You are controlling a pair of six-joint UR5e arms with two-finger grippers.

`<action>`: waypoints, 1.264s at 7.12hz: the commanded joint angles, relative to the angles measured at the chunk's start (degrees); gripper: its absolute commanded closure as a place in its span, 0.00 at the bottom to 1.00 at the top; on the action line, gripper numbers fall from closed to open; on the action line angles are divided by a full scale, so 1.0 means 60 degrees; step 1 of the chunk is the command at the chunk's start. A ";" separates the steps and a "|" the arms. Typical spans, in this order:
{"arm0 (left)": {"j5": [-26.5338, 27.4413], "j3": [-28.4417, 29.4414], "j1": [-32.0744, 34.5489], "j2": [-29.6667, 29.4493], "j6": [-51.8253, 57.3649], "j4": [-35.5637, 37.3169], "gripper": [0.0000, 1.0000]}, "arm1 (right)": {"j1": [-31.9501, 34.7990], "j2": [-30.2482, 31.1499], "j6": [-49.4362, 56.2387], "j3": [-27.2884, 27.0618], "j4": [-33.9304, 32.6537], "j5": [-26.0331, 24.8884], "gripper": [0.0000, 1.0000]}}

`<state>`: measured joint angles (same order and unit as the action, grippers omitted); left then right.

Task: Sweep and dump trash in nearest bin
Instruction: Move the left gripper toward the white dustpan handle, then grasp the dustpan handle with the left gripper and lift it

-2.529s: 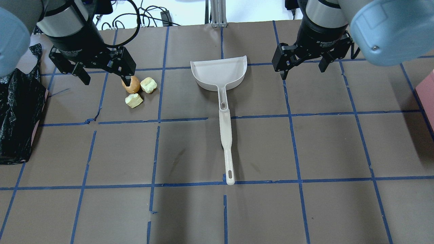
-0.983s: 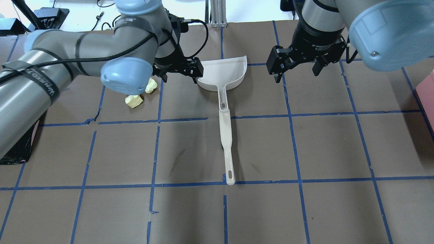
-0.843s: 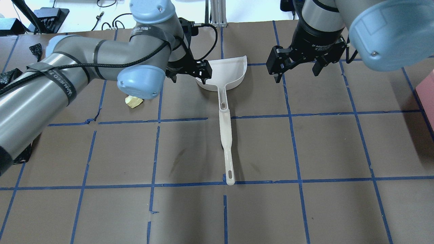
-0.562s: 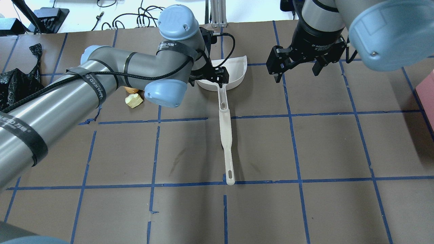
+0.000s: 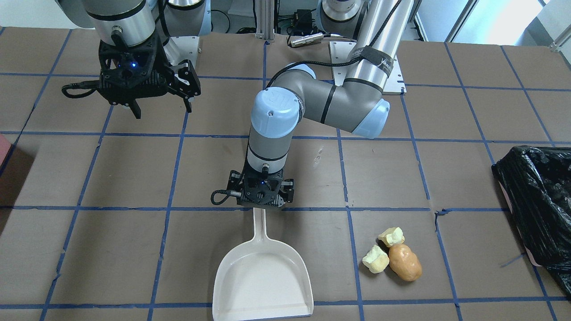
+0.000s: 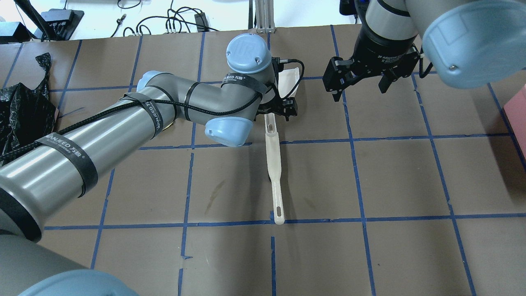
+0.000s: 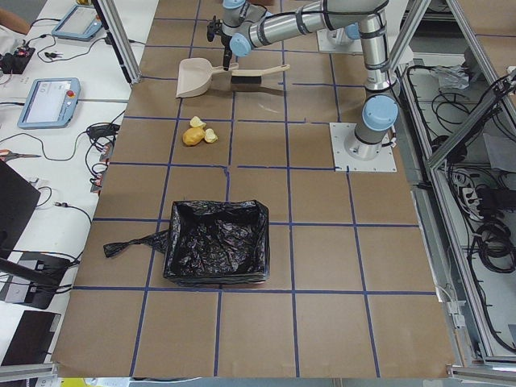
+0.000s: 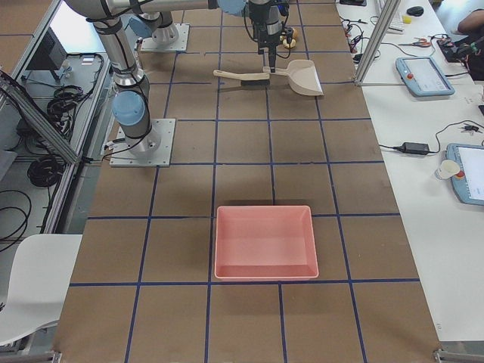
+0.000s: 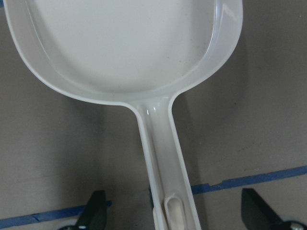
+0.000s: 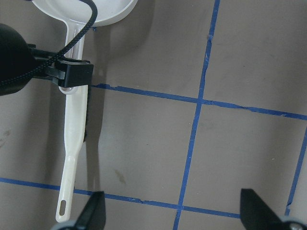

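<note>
The trash, a tan potato-shaped piece (image 5: 405,263) and two pale spongy chunks (image 5: 391,236) (image 5: 376,259), lies in a tight cluster on the table beside the white dustpan (image 5: 263,276). In the overhead view my left arm hides it. My left gripper (image 5: 263,207) is open, pointing down over the dustpan's handle (image 9: 163,158), one finger (image 9: 93,211) on each side. A white brush (image 6: 274,172) lies in line with the handle. The black-bagged bin (image 5: 535,200) stands at the table's left end. My right gripper (image 6: 357,80) is open and empty, hovering right of the dustpan.
A pink tray (image 8: 265,242) stands far off toward the table's right end. The brown table (image 6: 370,185) carries a grid of blue tape. The bin's bag (image 6: 24,111) spreads past its rim. Cables and a post lie beyond the far edge.
My left arm has swung from above the trash to the right, across the dustpan's pan, and now sits over the handle's neck. The right gripper has barely moved. Trash and dustpan have not shifted.
</note>
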<state>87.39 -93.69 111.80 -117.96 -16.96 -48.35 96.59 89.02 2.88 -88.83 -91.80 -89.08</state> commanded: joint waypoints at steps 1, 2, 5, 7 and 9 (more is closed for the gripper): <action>0.0039 -0.0292 0.0073 -0.0028 -0.0306 0.0147 0.06 | 0.0001 0.0002 -0.0011 -0.0033 -0.0008 -0.0007 0.00; 0.0025 -0.0293 0.0074 0.0002 -0.0351 0.0148 0.12 | 0.0001 -0.0012 -0.0011 -0.0033 -0.0051 0.0008 0.00; 0.0024 -0.0234 0.0059 -0.0100 -0.0409 0.0148 0.30 | 0.0001 -0.0012 -0.0011 -0.0033 -0.0067 0.0008 0.00; 0.0024 -0.0292 0.0059 -0.0115 -0.0338 0.0148 0.48 | 0.0001 -0.0012 -0.0011 -0.0033 -0.0081 0.0023 0.00; -0.0019 -0.0190 0.0059 -0.0144 -0.0336 0.0148 0.73 | 0.0016 0.0002 -0.0098 -0.0033 -0.0096 0.0124 0.00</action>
<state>87.48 -94.80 112.15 -118.76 -18.83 -47.46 96.65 88.96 2.69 -89.03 -92.30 -88.73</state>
